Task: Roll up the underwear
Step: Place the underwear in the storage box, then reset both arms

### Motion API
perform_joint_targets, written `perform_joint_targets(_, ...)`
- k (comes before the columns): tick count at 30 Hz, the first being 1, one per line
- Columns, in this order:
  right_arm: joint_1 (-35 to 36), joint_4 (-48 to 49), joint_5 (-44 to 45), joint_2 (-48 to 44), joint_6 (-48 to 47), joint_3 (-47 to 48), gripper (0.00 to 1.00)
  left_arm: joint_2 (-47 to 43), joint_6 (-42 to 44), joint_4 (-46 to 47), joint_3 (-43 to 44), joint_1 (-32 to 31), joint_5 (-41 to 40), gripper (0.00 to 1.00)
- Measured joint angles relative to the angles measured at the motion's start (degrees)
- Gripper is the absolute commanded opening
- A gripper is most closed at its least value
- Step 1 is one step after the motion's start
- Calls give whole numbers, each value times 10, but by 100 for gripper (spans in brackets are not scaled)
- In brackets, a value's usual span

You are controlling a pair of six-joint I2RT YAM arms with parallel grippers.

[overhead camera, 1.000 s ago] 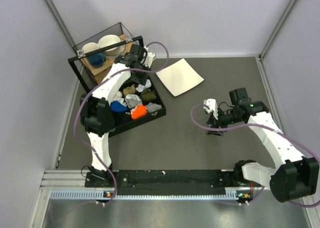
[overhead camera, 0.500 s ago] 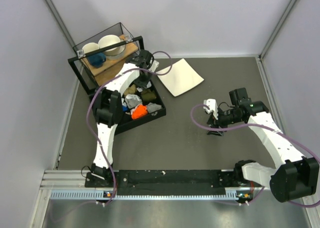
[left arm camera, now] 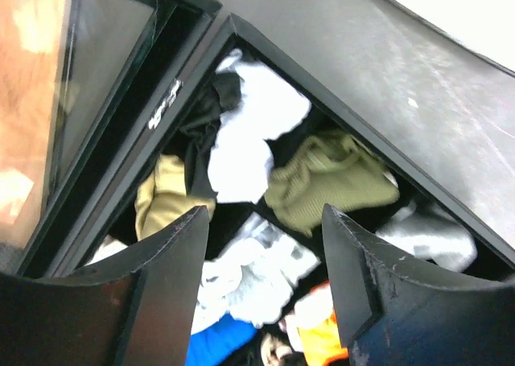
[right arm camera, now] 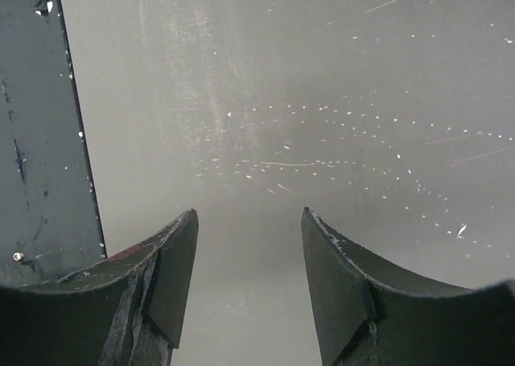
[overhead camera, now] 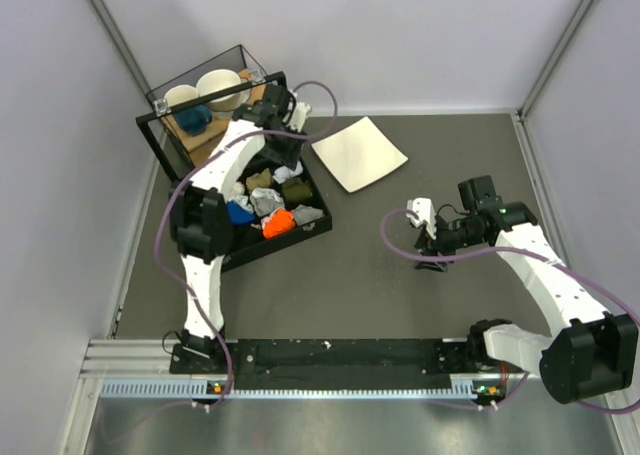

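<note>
The underwear (left arm camera: 245,133) is white soft fabric lying crumpled in a far compartment of the black tray (left arm camera: 346,108). In the top view it shows as a small white patch (overhead camera: 285,172). My left gripper (left arm camera: 265,221) is open and empty, hovering above the tray with the cloth bundles between its fingers; in the top view it (overhead camera: 281,153) is over the tray's far end. My right gripper (right arm camera: 249,221) is open and empty, well above the bare dark tabletop; in the top view it (overhead camera: 431,257) is at the right, far from the tray.
The tray (overhead camera: 292,242) also holds olive (left arm camera: 330,181), tan (left arm camera: 161,201), grey-white (left arm camera: 253,281), blue (left arm camera: 217,342) and orange (left arm camera: 326,342) bundles. A stiff white square plate (overhead camera: 360,153) lies right of the tray. A glass box (overhead camera: 205,100) with bowls stands behind it.
My left wrist swung right towards the plate half a second ago and has come back left over the tray's far end. The right arm has not moved.
</note>
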Motion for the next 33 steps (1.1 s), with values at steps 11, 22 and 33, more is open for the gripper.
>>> perform_joint_targets(11, -44, -6, 38, -61, 68, 86, 93, -410, -37, 75, -274, 0, 120, 99)
perform_joint_targets(22, -70, 126, 168, -93, 426, 208, 99, -953, -130, 208, -560, 2, 150, 99)
perform_joint_targets(33, -70, 169, 261, -136, 539, 237, 99, -1056, -173, 155, -581, 2, 101, 99)
